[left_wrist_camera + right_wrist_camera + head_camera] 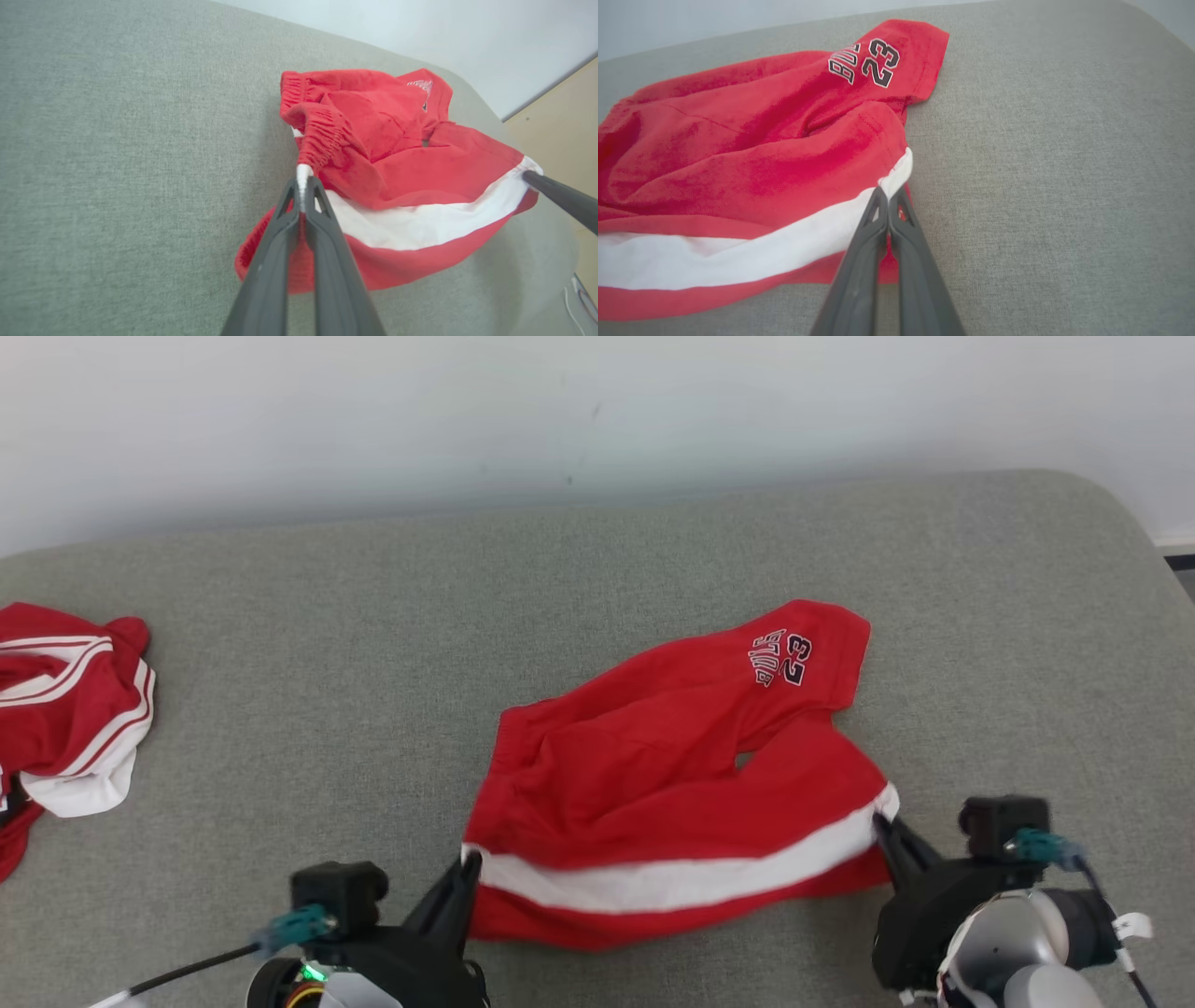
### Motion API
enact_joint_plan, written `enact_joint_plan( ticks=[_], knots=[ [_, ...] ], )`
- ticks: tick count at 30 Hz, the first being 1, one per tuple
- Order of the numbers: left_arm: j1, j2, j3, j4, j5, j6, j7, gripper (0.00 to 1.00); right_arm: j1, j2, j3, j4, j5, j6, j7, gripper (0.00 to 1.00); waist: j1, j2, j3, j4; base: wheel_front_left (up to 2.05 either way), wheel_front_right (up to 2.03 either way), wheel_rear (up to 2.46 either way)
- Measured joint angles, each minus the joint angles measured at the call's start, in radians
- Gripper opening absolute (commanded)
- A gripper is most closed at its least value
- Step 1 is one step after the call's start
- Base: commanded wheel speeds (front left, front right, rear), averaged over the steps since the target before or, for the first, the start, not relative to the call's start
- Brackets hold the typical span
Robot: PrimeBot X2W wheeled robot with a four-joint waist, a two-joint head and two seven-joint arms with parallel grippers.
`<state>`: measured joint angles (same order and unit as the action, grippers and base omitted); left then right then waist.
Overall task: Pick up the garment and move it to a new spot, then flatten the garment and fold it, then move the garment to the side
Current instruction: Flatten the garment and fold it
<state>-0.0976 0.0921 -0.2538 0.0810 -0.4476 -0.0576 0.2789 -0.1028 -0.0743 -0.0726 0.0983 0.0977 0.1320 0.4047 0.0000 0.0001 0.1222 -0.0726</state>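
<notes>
Red shorts (653,756) lie rumpled near the middle of a grey cushion (373,616), pinched at both ends of their white stripe (681,877). The left gripper (464,873) is clamped on the stripe's waistband end, fingers pressed together over the cloth. The right gripper (882,821) is clamped the same way on the stripe's hem end, at the near leg. Between the two grips the near edge hangs a little slack and appears slightly raised off the cushion. The far leg, with its "23" print (782,658), lies bunched and twisted behind. A second red-and-white garment (65,709) sits well apart at the cushion's left edge.

The step in hand looks like the flattening: with both corners held, the job is to draw the shorts taut and lay them out. Done well, the arms would part evenly along the line of the stripe until the slack goes and no farther, since thin pinches on a hem can slip under a hard tug. A small lift and a pull toward the robot should let the bunched far leg drag out flat rather than fold under. Both grippers ought to travel at one height and one pace, so the cloth does not skew. Release belongs only once the fabric rests flat on the cushion.
</notes>
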Motion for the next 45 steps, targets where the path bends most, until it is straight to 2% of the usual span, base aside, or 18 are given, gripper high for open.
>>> enact_joint_plan(
  ticks=[7, 13, 17, 24, 30, 39, 45],
  knots=[
    [-0.012, -0.034, 0.057, -0.041, -0.172, -0.014, -0.156, 0.00, -0.030, 0.011, -0.025, -0.072, 0.166, 0.000, -0.115, 0.00, 0.0000, 0.0000, -0.038, 0.002, 0.00, 0.00, 0.00],
    [-0.052, -0.040, 0.058, -0.071, -0.318, -0.028, -0.216, 0.00, -0.058, 0.013, -0.022, -0.144, 0.301, 0.000, -0.160, 0.00, -0.0001, -0.0001, -0.078, 0.003, 0.00, 0.00, 0.00],
    [-0.112, -0.041, 0.067, -0.099, -0.408, -0.032, -0.234, 0.00, -0.107, -0.008, -0.024, -0.187, 0.354, 0.000, -0.174, 0.00, -0.0001, -0.0001, -0.103, 0.000, 0.00, 0.00, 0.00],
    [-0.275, -0.042, 0.121, -0.132, -0.576, -0.002, -0.216, 0.00, -0.251, -0.058, -0.024, -0.216, 0.358, 0.000, -0.182, 0.00, -0.0001, -0.0001, -0.127, -0.020, 0.00, 0.00, 0.00],
    [-0.381, -0.042, 0.164, -0.161, -0.725, 0.050, -0.160, 0.00, -0.386, -0.084, -0.020, -0.245, 0.340, 0.000, -0.230, 0.00, -0.0001, 0.0000, -0.130, -0.037, 0.00, 0.00, 0.00],
    [-0.511, -0.043, 0.184, -0.185, -0.805, 0.130, -0.097, 0.00, -0.517, -0.133, -0.020, -0.251, 0.289, 0.000, -0.243, 0.00, -0.0001, -0.0001, -0.117, -0.043, 0.00, 0.00, 0.00],
    [-0.563, -0.042, 0.183, -0.119, -0.811, 0.150, -0.127, 0.00, -0.569, -0.148, 0.065, -0.140, 0.286, 0.000, -0.220, 0.00, 0.0000, 0.0000, -0.084, -0.054, 0.00, 0.00, 0.00]
  ],
)
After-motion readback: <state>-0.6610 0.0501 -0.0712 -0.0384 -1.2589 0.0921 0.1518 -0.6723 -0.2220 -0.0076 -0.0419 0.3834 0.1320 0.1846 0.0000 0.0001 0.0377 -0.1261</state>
